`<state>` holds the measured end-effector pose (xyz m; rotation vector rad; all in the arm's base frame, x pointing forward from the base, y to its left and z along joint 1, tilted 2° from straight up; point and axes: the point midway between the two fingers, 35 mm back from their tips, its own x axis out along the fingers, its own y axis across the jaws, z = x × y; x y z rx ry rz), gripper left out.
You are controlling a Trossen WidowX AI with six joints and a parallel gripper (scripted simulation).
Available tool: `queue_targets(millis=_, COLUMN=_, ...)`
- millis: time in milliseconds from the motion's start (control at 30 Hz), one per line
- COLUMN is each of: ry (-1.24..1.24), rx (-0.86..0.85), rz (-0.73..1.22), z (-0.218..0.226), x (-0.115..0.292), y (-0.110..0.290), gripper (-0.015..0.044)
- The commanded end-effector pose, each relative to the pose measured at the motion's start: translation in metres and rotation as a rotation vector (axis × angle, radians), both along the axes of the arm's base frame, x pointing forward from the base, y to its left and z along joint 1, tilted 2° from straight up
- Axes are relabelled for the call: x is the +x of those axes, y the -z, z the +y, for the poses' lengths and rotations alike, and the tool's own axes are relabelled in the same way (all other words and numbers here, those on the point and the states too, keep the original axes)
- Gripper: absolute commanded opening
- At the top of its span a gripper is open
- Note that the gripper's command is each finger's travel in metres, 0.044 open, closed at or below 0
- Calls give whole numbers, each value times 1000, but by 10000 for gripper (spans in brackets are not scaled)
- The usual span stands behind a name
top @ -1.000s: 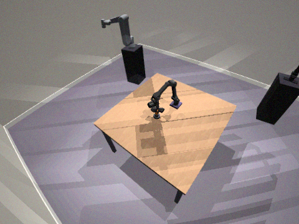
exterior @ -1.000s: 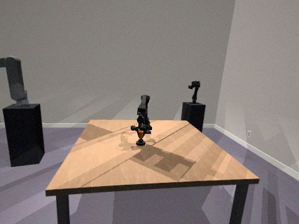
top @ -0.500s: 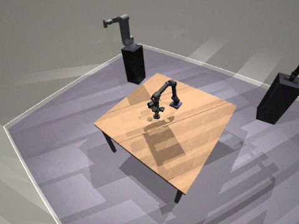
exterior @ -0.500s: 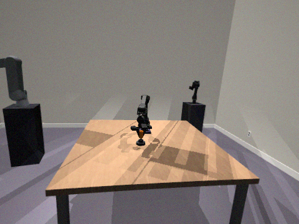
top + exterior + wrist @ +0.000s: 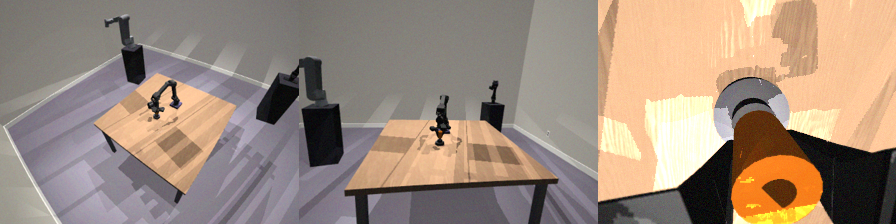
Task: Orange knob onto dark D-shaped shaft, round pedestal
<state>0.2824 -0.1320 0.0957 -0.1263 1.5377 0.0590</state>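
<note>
My gripper (image 5: 156, 109) (image 5: 440, 132) is shut on the orange knob (image 5: 768, 165) (image 5: 440, 134). In the wrist view the knob runs from the fingers toward the round grey pedestal (image 5: 727, 107) (image 5: 439, 143) (image 5: 156, 117), and its D-shaped hole shows on the near end. The knob's far end sits at the dark shaft (image 5: 748, 105), whose top just shows as a dark ring. The knob stands upright over the pedestal, above its base. The shaft's flat side is hidden.
The pedestal stands near the middle of a wooden table (image 5: 193, 146) (image 5: 423, 174). The arm's blue base (image 5: 175, 105) is at the table's far side. Black plinths (image 5: 134, 63) (image 5: 322, 134) (image 5: 492, 115) with other arms stand on the floor around the table.
</note>
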Motion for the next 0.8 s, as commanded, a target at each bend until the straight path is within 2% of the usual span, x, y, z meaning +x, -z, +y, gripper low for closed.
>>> queue_targets(millis=0, ry=-4, rx=2, rz=-1, z=1, x=-2, y=0, gripper=0)
queue_targets(millis=633, ry=-4, rx=3, rz=-1, z=2, x=-3, y=-4, gripper=0)
queue_targets(millis=767, ry=-90, rx=0, rz=2, z=2, x=-3, y=-5, gripper=0)
